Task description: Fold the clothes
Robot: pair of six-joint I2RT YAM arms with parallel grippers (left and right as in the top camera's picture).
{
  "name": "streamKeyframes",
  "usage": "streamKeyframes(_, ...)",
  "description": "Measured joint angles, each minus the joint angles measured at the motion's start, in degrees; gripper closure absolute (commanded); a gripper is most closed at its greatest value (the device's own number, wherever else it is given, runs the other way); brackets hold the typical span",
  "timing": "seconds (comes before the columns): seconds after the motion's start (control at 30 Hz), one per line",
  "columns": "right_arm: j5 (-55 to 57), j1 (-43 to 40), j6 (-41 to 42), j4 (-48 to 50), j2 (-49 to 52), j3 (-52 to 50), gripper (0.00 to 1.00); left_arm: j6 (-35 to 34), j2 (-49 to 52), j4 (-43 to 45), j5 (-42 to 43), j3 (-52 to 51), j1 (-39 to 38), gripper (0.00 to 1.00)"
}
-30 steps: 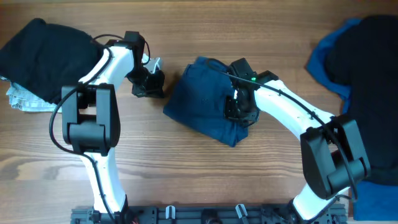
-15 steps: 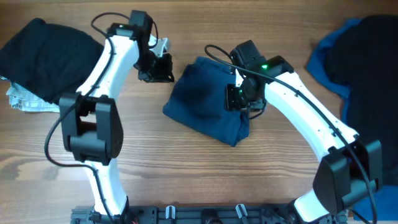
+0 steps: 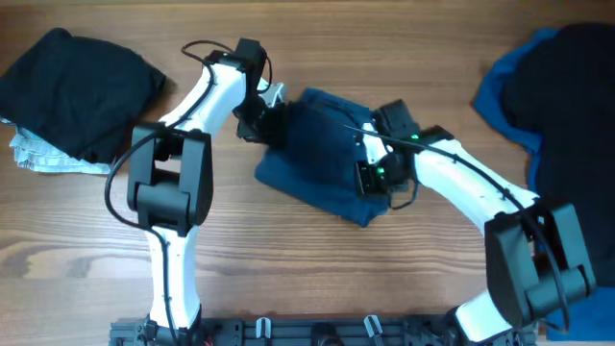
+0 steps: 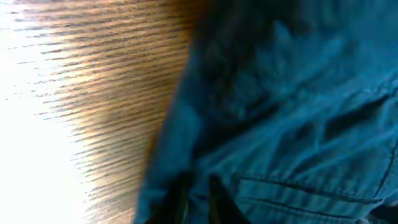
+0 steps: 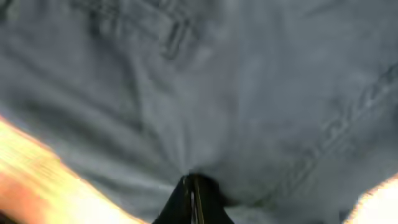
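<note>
On grained table (image 3: pixel 288 269), rumpled denim heap (image 3: pixel 317 159), left gripper (image 4: pixel 198 200) closing on it and right gripper (image 5: pixel 194 200) pinching it

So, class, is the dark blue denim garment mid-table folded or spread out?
Folded: the dark blue denim garment sits as a compact, layered bundle, not laid open.

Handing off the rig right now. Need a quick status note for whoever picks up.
Left gripper: at the upper-left edge of the blue garment; open or shut unclear.
Right gripper: shut, pinching the garment's right side.
Done: blue garment lies bundled mid-table; black pile far left looks folded.
Left to do: finish this fold; the loose blue and black clothes at the right edge.
</note>
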Motion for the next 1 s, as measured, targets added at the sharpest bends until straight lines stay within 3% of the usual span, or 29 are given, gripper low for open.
streamKeyframes(0.13,-0.35,-3.54,1.64,8.74,-0.37,-6.64,0.96,-0.02,0.17,1.75,-0.52,0.0,0.0,0.9)
streamKeyframes(0.23,-1.03,-3.98,2.64,14.23,-1.09,-9.35,0.96,-0.07,0.24,2.05,-2.56,0.0,0.0,0.96)
streamKeyframes(0.53,-2.1,-4.28,3.3,15.1,-1.11,-9.79,0.96,-3.26,-3.96,-1.31,-3.17,4.85,-0.13,0.96)
streamKeyframes(0.83,-2.1,-4.28,3.3,15.1,-1.11,-9.79,0.96,1.68,-6.43,-3.1,10.51,-0.13,-4.46,0.96)
streamKeyframes(1.0,-2.1,-4.28,3.32,15.1,-1.11,-9.81,0.96,3.37,-6.4,-1.73,12.74,-5.62,-4.44,0.96)
